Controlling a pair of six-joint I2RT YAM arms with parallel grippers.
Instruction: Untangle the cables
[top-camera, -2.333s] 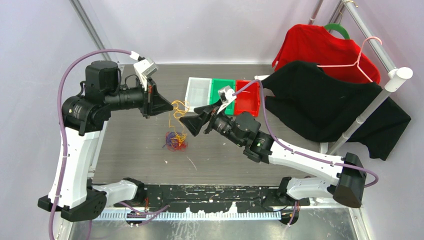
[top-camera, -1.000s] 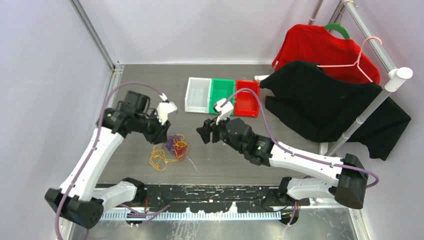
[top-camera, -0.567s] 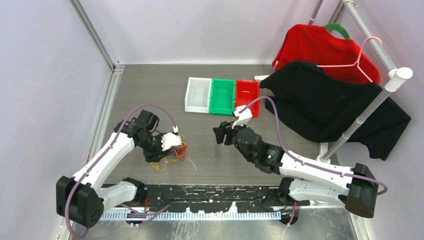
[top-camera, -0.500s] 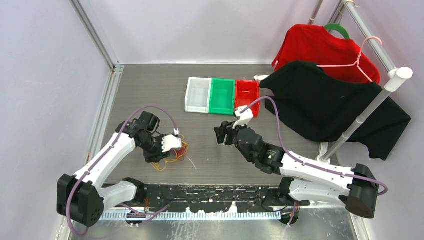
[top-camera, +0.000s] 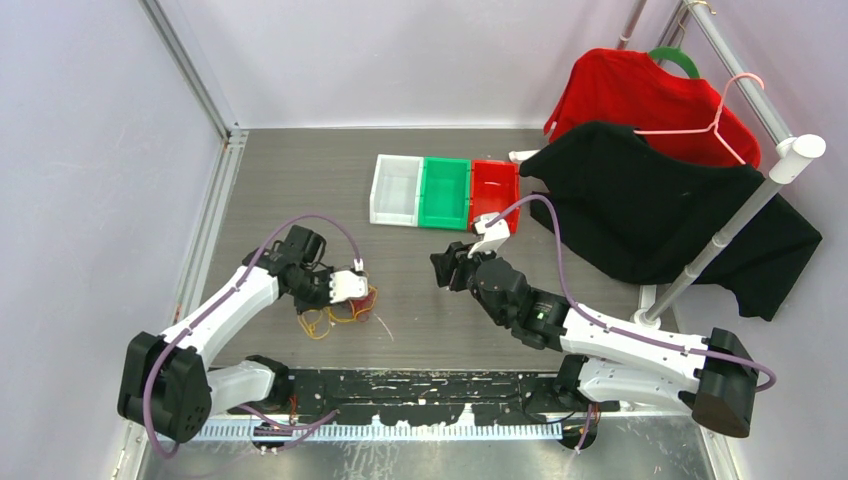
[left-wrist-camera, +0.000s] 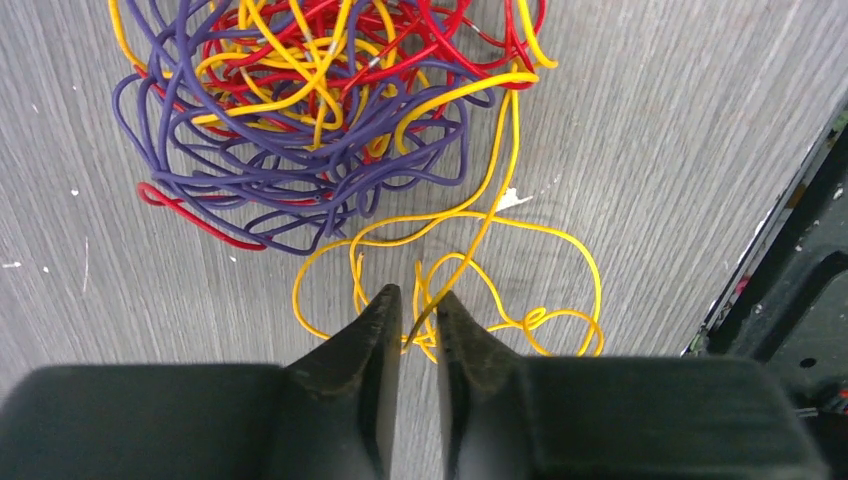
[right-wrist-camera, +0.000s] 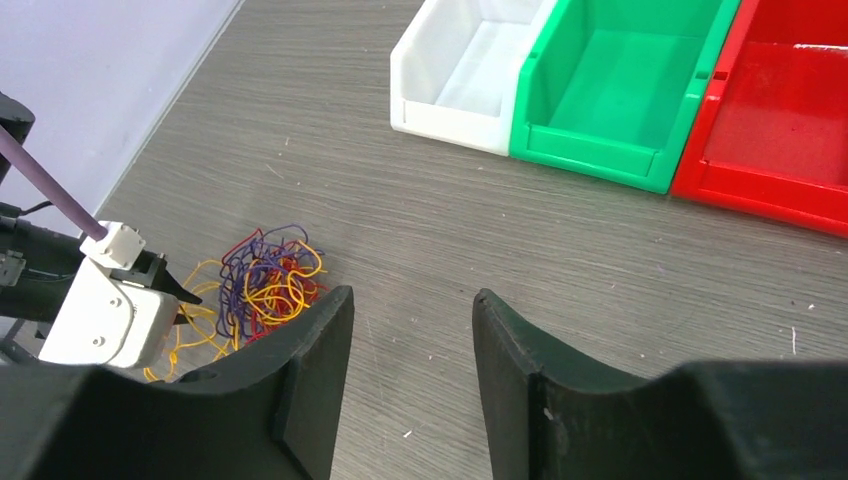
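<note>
The cables are one tangled clump (top-camera: 357, 300) of dark purple, red and orange-yellow strands on the grey table, with loose yellow loops (top-camera: 317, 322) trailing to its near left. The left wrist view shows the clump (left-wrist-camera: 300, 110) filling the top. A straight yellow strand (left-wrist-camera: 512, 130) runs from it down between my left gripper's (left-wrist-camera: 418, 300) fingers. Those jaws stand nearly together around that strand, just above the table. My right gripper (top-camera: 441, 270) is open and empty above bare table, well to the right of the clump (right-wrist-camera: 265, 280).
White (top-camera: 397, 190), green (top-camera: 445, 192) and red (top-camera: 494, 195) bins stand in a row at the back middle. A rack with a black garment (top-camera: 650, 210) and a red one (top-camera: 650, 95) fills the right side. A metal rail runs along the left table edge.
The yellow cable, held up in my left gripper before, now lies beside the clump. My left arm came down onto it. My right arm pulled back right, its gripper partly closing.
</note>
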